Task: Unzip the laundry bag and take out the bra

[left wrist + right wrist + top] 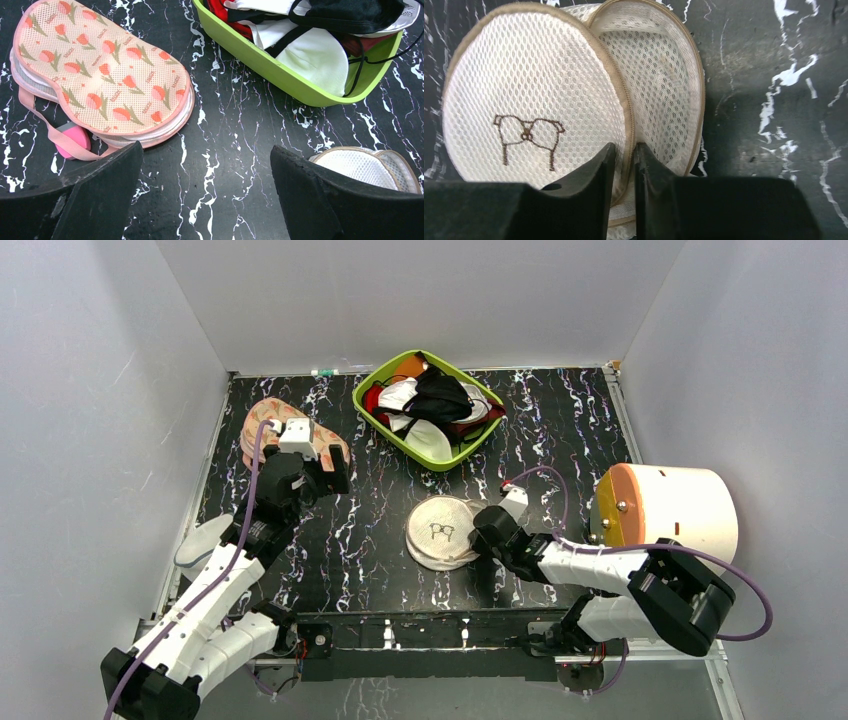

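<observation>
The laundry bag (440,530) is a round cream-white mesh case with a small glasses-like mark, lying near the table's front middle. My right gripper (482,530) is at its right edge. In the right wrist view the lid (534,100) stands lifted off the lower half (664,95), and my right gripper (624,150) is shut on the lid's zip rim. The inside shows only mesh; no bra is visible. My left gripper (335,470) is open and empty over bare table (206,148), with the bag (370,167) behind its right finger.
A peach case with orange-and-green print (275,425) (100,70) lies at the back left, a pink tag (72,137) beside it. A green basket (365,400) (280,75) of garments stands at the back middle. A white cylinder with an orange face (670,505) stands at right.
</observation>
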Controlling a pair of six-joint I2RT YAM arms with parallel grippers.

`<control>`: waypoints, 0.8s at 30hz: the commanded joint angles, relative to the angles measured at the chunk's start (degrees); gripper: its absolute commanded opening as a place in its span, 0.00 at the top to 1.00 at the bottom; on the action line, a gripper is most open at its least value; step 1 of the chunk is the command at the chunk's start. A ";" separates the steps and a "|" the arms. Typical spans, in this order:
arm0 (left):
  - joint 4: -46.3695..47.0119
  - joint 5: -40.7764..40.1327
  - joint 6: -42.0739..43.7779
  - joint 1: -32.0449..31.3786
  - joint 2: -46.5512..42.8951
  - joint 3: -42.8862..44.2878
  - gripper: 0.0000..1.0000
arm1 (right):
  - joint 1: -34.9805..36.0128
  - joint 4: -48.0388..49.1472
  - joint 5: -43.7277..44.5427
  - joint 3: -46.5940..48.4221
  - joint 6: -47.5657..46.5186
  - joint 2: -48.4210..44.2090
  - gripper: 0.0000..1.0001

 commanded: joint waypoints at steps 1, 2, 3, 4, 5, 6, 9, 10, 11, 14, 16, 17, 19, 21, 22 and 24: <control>1.21 0.73 -0.34 0.57 -0.19 0.69 0.02 | -0.16 -4.79 2.35 2.51 -6.86 -4.20 0.71; 1.33 1.04 -0.34 0.66 -0.11 0.64 0.02 | -0.16 -5.68 3.01 3.26 -8.63 -5.59 0.64; 1.50 1.38 -0.34 0.77 -0.01 0.58 0.02 | -0.13 -6.66 4.08 4.18 -10.15 -6.78 0.58; 1.59 1.85 -0.34 0.79 0.11 0.43 0.02 | -0.11 -7.88 5.34 5.15 -11.21 -8.04 0.53; 1.81 2.26 -0.27 0.87 0.34 0.34 0.01 | -0.25 -8.77 6.52 6.14 -12.04 -9.54 0.48; 2.03 2.48 -0.21 0.88 0.66 0.34 0.02 | -0.43 -9.24 7.53 7.18 -13.12 -10.57 0.43; 1.87 1.55 0.45 0.89 1.54 0.53 0.02 | -1.04 -5.34 7.17 9.61 -18.63 -11.40 0.31; 1.96 0.94 0.65 0.89 1.82 0.62 0.02 | -1.22 -4.06 6.71 10.81 -21.28 -10.84 0.26; 2.05 0.29 0.73 0.95 2.16 0.67 0.01 | -1.31 -3.51 6.79 12.68 -23.61 -9.90 0.20; 1.05 -0.65 -0.73 0.90 3.45 2.27 0.02 | -1.66 -5.54 9.78 20.75 -29.32 -5.99 0.05; 0.24 0.51 -1.66 0.89 4.20 4.46 0.01 | -2.36 -8.25 10.71 26.50 -32.22 -3.28 0.02; -0.05 1.14 -1.88 0.89 4.47 6.14 0.01 | -2.79 -10.36 10.97 29.73 -33.53 -1.71 0.02; -1.07 2.17 -2.21 0.89 5.25 9.58 0.02 | -3.66 -14.88 11.01 35.95 -36.00 0.98 0.02; -3.27 2.96 -2.50 0.89 6.40 14.61 0.02 | -4.81 -17.20 7.89 40.56 -40.11 2.47 0.02; -4.62 3.35 -2.72 0.89 7.07 17.87 0.02 | -5.42 -17.21 7.56 42.01 -41.04 2.49 0.02; -7.11 4.54 -3.20 0.89 8.21 24.70 0.02 | -7.20 -16.74 6.89 44.86 -41.26 1.49 0.02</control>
